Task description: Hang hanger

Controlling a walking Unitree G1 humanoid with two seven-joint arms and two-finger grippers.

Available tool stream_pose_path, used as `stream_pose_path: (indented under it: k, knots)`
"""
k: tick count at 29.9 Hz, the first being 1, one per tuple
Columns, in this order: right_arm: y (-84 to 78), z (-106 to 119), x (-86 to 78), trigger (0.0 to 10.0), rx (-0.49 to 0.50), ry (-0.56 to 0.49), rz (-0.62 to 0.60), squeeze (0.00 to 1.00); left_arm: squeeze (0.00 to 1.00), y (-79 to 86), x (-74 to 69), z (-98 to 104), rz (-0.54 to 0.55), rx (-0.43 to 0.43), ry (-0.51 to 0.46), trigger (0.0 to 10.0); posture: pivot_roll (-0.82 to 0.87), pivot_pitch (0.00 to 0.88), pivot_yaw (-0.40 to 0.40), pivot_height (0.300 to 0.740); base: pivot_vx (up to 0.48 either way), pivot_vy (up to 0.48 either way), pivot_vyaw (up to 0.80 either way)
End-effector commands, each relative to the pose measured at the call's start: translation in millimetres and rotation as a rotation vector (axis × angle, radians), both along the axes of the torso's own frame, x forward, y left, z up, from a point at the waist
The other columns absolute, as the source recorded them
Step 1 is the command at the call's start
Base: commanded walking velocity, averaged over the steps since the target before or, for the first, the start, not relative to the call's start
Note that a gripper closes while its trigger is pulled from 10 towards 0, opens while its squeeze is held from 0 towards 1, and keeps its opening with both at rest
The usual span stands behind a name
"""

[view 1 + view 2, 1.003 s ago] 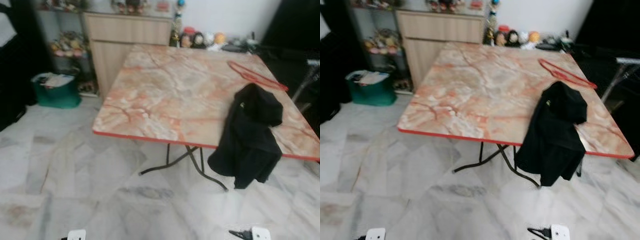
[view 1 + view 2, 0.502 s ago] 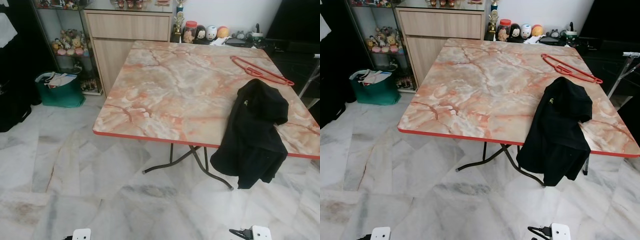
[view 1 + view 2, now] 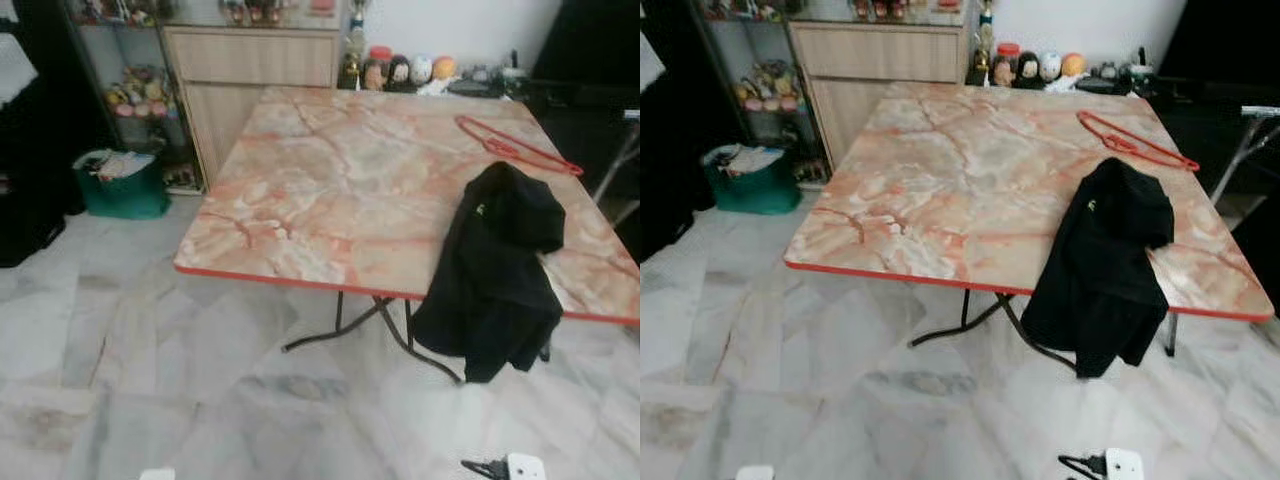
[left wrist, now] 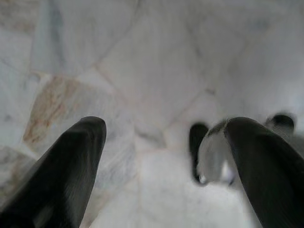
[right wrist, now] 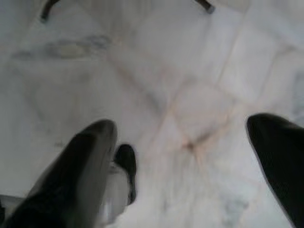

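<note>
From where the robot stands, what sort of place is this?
Probably a room in a home, a living or dining area: a folding marble-pattern table on a tiled floor, a wooden cabinet with small figurines beside it, and a black garment draped over the table's edge.
</note>
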State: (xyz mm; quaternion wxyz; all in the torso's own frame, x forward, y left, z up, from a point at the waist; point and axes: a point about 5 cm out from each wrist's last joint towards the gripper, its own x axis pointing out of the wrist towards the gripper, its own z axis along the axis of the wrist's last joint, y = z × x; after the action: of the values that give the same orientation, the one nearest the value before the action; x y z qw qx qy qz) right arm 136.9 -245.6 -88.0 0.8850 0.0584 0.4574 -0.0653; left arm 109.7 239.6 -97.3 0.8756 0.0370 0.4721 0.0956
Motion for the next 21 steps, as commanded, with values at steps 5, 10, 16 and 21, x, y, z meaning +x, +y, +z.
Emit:
stream_pose_path:
  k: [5,10,16,21]
  knots:
    - [-11.3,-0.5,-10.8,10.0,-0.027,0.028,-0.009,0.00,0.00,-5.8,0.4,-1.4,-0.012,-0.018,0.003,10.0,0.04,0.000,-0.028,0.740,0.000,-0.352,0.00]
    - [-11.5,-0.1,-10.8,10.0,-0.024,0.016,-0.015,0.00,0.00,-7.8,-0.7,-2.4,-0.013,-0.024,0.010,10.0,0.03,0.000,-0.027,0.740,0.000,-0.351,0.00]
    - [-10.7,-0.5,-10.7,10.0,-0.018,0.022,-0.021,0.00,0.00,-9.9,4.0,-1.9,-0.014,-0.025,0.008,10.0,0.03,0.000,-0.026,0.740,0.000,-0.352,0.00]
    - [-10.8,-0.7,-10.7,10.0,-0.019,0.030,-0.019,0.00,0.00,-11.2,6.2,-1.7,-0.011,-0.027,0.006,10.0,0.03,0.000,-0.026,0.740,0.000,-0.354,0.00]
